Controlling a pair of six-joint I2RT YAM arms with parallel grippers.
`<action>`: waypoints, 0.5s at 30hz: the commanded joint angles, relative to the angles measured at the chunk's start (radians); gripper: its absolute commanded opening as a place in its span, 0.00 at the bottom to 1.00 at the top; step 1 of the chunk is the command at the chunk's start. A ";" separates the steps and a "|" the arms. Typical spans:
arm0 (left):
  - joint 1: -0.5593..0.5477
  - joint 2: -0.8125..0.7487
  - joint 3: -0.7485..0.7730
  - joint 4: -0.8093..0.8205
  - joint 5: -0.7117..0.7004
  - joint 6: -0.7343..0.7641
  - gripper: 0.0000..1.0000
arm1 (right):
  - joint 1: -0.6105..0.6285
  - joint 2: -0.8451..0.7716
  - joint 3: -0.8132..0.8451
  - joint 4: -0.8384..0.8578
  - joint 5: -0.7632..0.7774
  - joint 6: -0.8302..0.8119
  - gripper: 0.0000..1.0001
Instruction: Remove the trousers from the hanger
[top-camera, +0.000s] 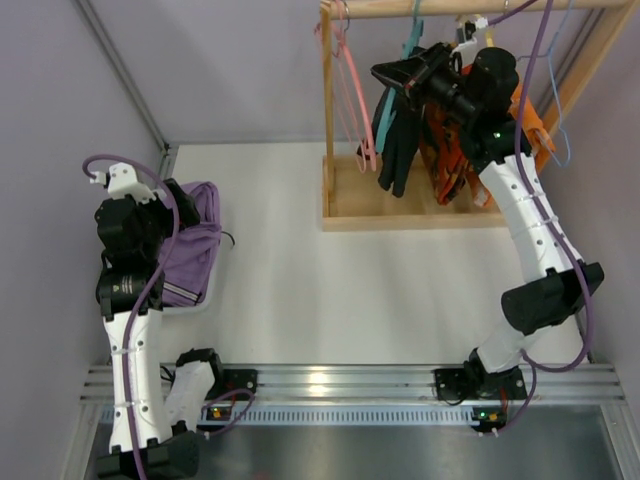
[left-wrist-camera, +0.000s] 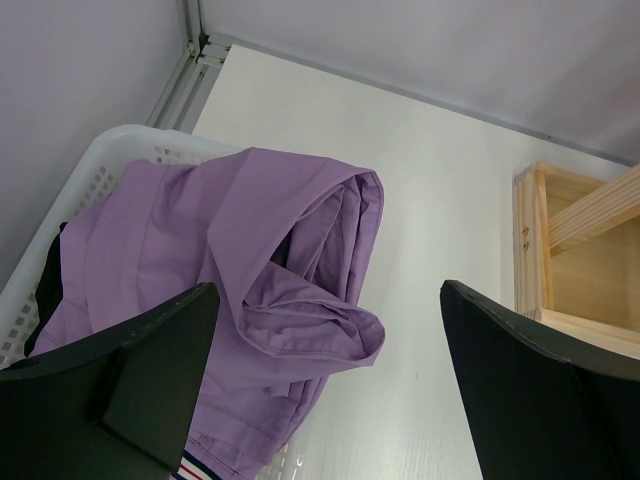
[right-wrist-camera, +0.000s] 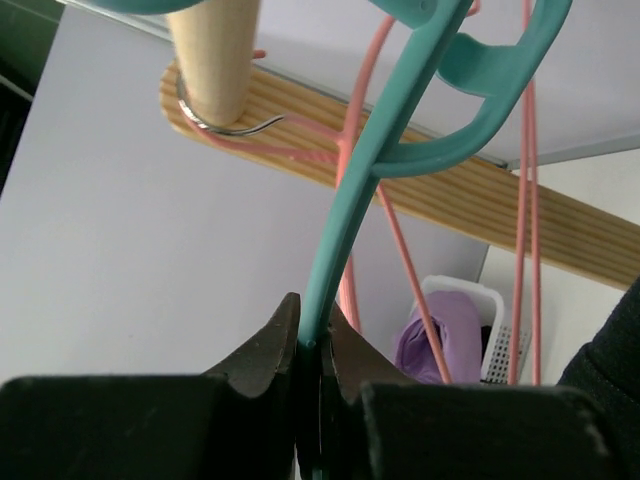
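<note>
My right claw (right-wrist-camera: 315, 335) is clenched on the teal hanger (right-wrist-camera: 385, 140), pinching its shoulder arm below the rail (right-wrist-camera: 215, 60). The dark trousers (top-camera: 398, 140) hang under that hanger in the rack (top-camera: 420, 222), at 1 o'clock on the table, with an orange garment (top-camera: 450, 165) just beside them at their 3 o'clock. Pink hangers (right-wrist-camera: 346, 290) hang close by the teal one. My left claw (left-wrist-camera: 328, 300) is released and hovers over the purple cloth (left-wrist-camera: 250, 260) in the white basket (left-wrist-camera: 100, 170) at 9 o'clock
</note>
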 joint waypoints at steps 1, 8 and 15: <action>-0.001 0.001 0.017 0.020 0.002 -0.011 0.99 | -0.005 -0.131 0.055 0.265 -0.049 0.004 0.00; -0.001 -0.014 0.023 0.023 -0.015 0.018 0.98 | -0.009 -0.193 -0.009 0.380 -0.115 -0.005 0.00; -0.001 -0.027 0.012 0.060 0.020 0.044 0.99 | -0.017 -0.278 -0.144 0.397 -0.180 -0.048 0.00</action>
